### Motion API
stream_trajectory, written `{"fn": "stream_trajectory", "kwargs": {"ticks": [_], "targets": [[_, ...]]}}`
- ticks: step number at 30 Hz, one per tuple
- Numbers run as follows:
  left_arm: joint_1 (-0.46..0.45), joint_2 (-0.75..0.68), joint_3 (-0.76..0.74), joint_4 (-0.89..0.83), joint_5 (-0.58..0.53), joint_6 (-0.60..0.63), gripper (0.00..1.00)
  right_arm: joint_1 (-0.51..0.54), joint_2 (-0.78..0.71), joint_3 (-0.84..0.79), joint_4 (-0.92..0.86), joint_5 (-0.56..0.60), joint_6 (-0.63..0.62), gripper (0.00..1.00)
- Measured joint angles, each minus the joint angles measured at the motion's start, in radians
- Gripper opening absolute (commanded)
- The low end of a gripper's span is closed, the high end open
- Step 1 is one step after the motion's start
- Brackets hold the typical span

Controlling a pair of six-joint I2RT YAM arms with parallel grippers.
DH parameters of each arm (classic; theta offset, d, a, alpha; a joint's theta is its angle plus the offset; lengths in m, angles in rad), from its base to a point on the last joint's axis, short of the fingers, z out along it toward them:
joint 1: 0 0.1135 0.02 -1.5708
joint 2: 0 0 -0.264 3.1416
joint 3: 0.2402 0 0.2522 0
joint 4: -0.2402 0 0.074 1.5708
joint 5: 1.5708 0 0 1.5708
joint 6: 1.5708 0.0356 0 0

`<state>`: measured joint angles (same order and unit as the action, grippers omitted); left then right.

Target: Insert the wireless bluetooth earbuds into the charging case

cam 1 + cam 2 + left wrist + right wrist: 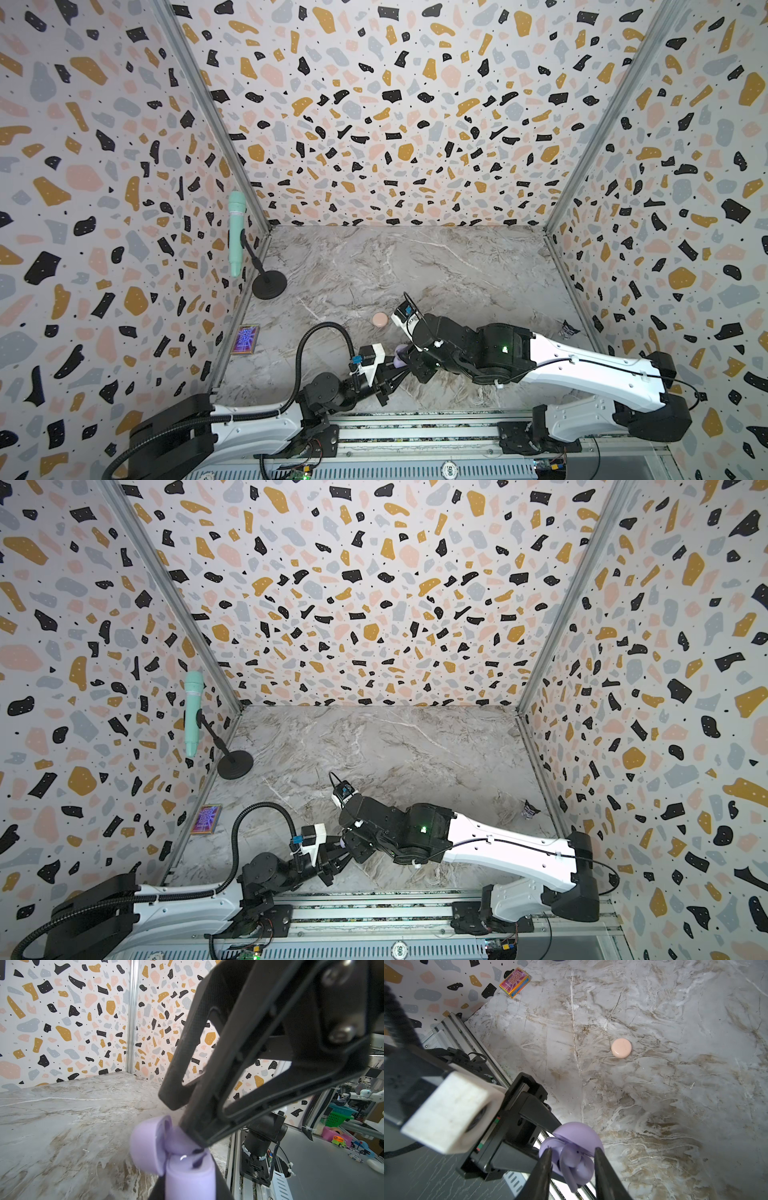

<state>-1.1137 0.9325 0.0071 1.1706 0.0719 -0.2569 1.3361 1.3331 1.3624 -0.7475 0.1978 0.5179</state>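
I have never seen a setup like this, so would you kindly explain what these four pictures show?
Two robot arms work over a marble table. Two pictures look down from overhead; the other two come from a camera on each wrist. The left end effector is shut on an open lavender charging case. The right end effector stands open around it, where a lavender earbud sticks out. On the table are a closed pink case, a colourful box and a green microphone on a stand.
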Motion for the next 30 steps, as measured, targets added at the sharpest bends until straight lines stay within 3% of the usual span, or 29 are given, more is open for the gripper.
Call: {"fn": "stream_trajectory", "kwargs": {"ticks": [30], "targets": [[0.000, 0.000, 0.000, -0.023, 0.002, 0.004, 0.00, -0.055, 0.008, -0.037, 0.029, -0.102, 0.024, 0.21]]}}
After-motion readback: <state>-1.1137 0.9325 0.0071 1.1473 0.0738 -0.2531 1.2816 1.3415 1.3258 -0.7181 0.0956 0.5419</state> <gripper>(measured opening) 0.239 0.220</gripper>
